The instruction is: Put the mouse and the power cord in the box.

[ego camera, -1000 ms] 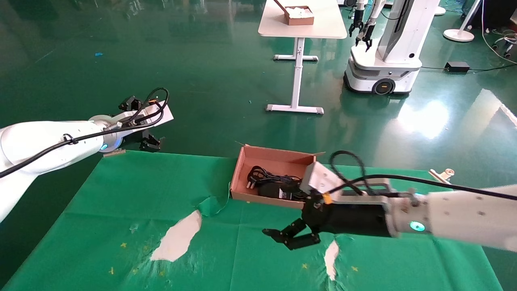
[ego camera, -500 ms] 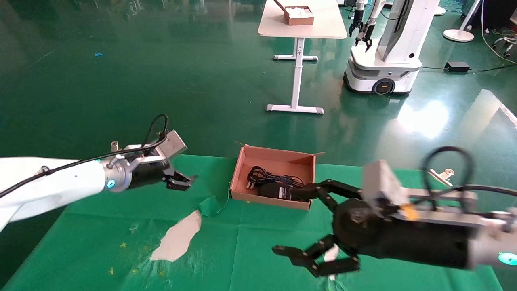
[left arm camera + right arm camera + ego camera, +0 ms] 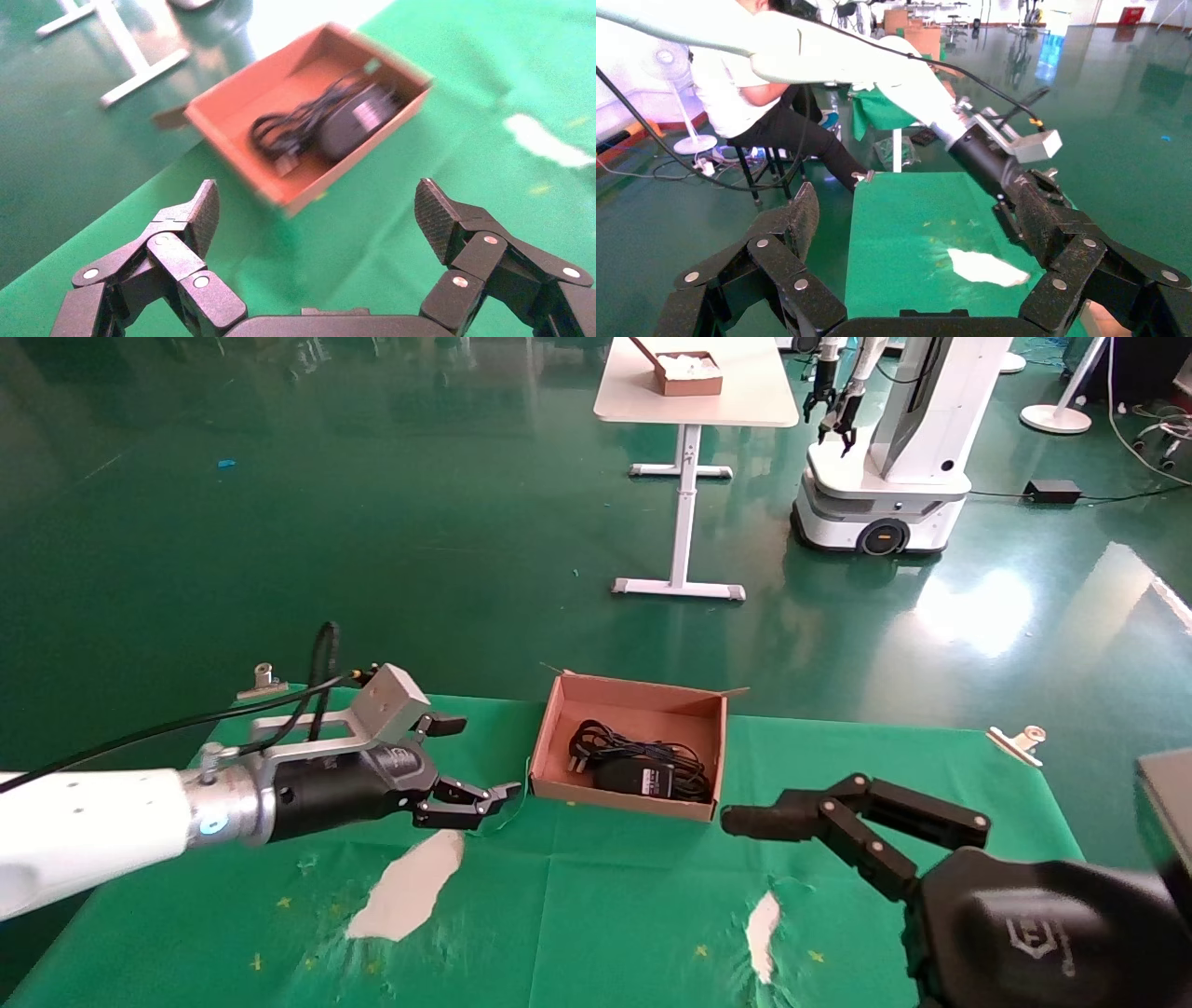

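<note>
- Box [image 3: 633, 696] at table's far edge holds power cord [image 3: 615, 747] and mouse [image 3: 643, 775]; task looks complete.
- Left claw [image 3: 480, 794] and right claw [image 3: 792, 822] open, empty; next: park.

Bright, even light; white glare on the glossy floor [image 3: 978, 607]; the box [image 3: 232, 105] is motion-blurred in the left wrist view.

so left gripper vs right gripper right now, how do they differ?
The left gripper hangs over the green cloth left of the box, seen side-on. The right gripper sits nearer the camera, right of the box, with only one finger in the head view. Both are open, empty, and outside the box.
</note>
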